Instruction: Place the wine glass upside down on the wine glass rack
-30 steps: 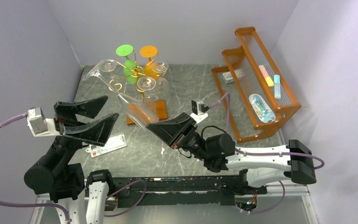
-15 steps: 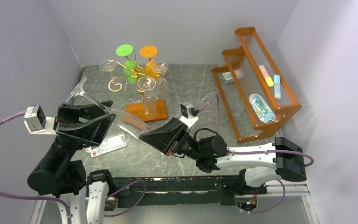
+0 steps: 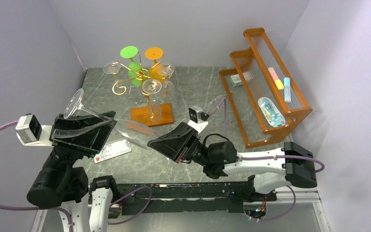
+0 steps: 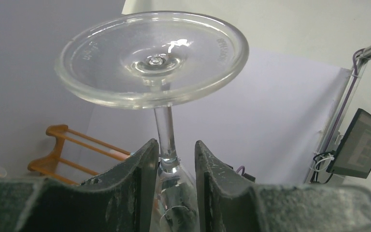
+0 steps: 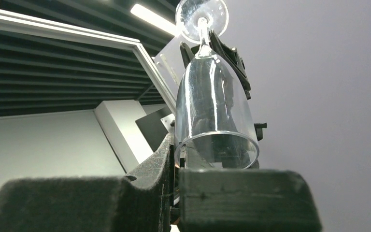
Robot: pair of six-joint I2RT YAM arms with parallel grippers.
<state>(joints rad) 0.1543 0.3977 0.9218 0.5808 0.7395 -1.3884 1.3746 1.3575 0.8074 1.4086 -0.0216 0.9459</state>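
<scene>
Left gripper (image 4: 171,154) closing around the wine glass's stem, foot up, apart from the wine glass rack (image 3: 140,116). Right gripper (image 5: 177,159) met the rim, grip unclear. Likely mid-handover; next needs the foot slid into a scroll.

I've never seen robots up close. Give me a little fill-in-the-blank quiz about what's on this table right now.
1. The jaws of the left gripper are closing around the wine glass's ___.
2. On the wine glass rack, next to the green-footed glass, hangs one whose foot is ___.
3. The slatted shelf stands on the table's ___ side.
Missing words: stem; orange; right.
</scene>
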